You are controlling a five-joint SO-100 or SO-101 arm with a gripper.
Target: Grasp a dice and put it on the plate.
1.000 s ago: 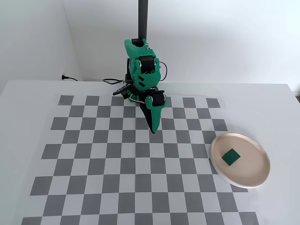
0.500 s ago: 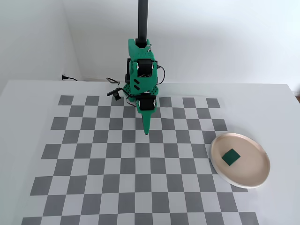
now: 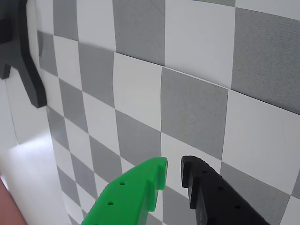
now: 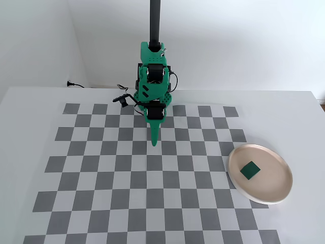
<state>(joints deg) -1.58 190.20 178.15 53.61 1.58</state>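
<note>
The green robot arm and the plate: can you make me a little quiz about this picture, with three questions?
1. True or false: the dice lies on the plate.
2. In the fixed view, on which side of the gripper is the plate? A) left B) right C) straight behind
3. Fill in: in the wrist view, one finger of the gripper is green and the other finger is ____.

Key
1. True. The dark green cube rests inside the plate.
2. B. The plate sits at the right edge of the checkered mat, while the gripper hangs over the mat's upper middle, holding nothing.
3. Black.
</note>
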